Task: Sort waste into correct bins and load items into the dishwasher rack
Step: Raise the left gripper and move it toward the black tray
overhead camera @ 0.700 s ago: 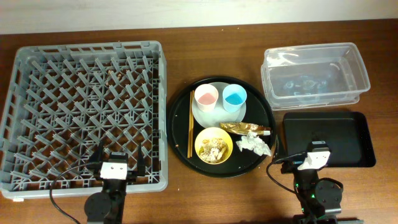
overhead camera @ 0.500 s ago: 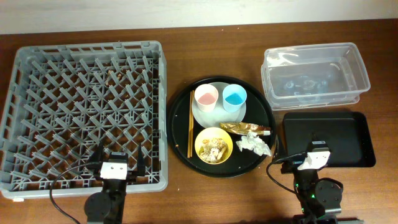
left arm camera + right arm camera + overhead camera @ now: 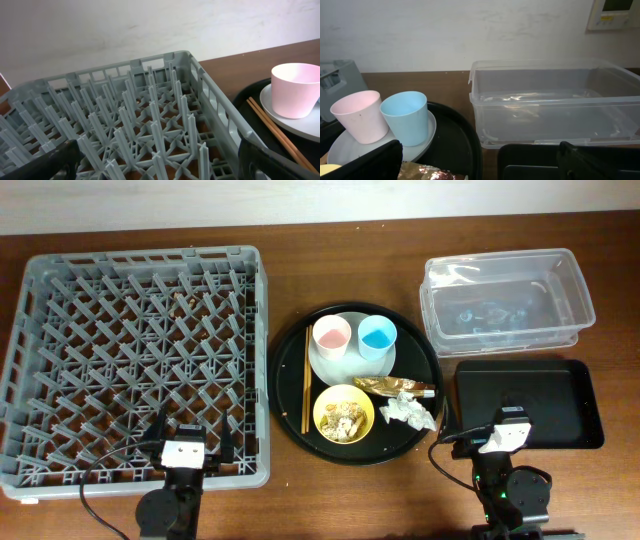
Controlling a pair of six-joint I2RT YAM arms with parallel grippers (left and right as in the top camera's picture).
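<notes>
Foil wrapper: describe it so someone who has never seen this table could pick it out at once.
Find the round black tray mid-table, between the grey rack and the clear tub. On its right side the foil wrapper lies between the pale plate and the crumpled white tissue. It alone is shiny, gold-brown and elongated.

Pink cup (image 3: pixel 331 335) and blue cup (image 3: pixel 377 336) stand side by side on the plate (image 3: pixel 349 370).
</notes>
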